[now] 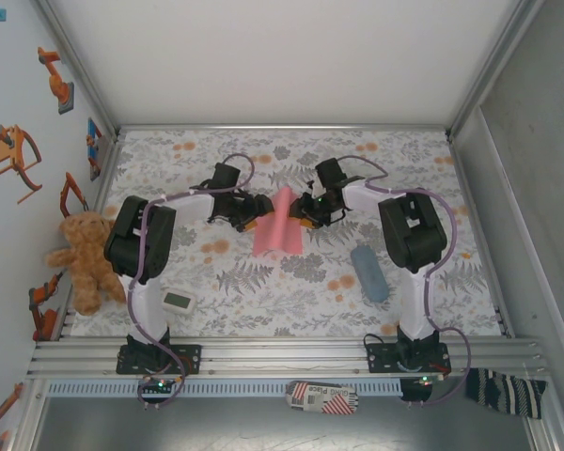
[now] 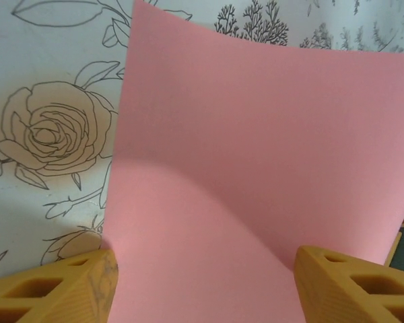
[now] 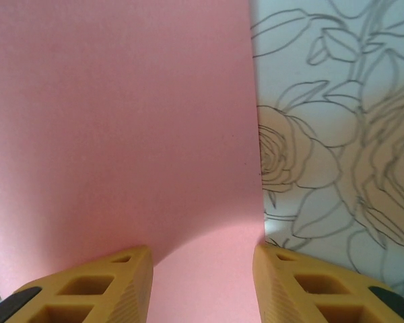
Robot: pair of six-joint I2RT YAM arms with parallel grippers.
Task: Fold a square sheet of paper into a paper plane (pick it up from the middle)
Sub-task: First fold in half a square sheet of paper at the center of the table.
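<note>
Paper sheet [image 1: 278, 230] between left pincer [image 2: 205, 259], right pincer [image 3: 202, 252]

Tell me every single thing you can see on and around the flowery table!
sheet of paper: one, salmon pink, middle of the table, bowed up between the two grippers
pouch: one, grey-blue, right of the paper
teddy bear: one, brown, left edge, by the wall
small gadget: one, white with a screen, near the left arm's base
table cover: one, white with grey leaves and orange flowers
striped box: one, red and white, below the front rail
striped cloth: one, dark and white, near right corner
stickers: several, mostly orange, left wall
left gripper: one, orange fingers, open, at the paper's left side
right gripper: one, orange fingers, open, at the paper's right side
</note>
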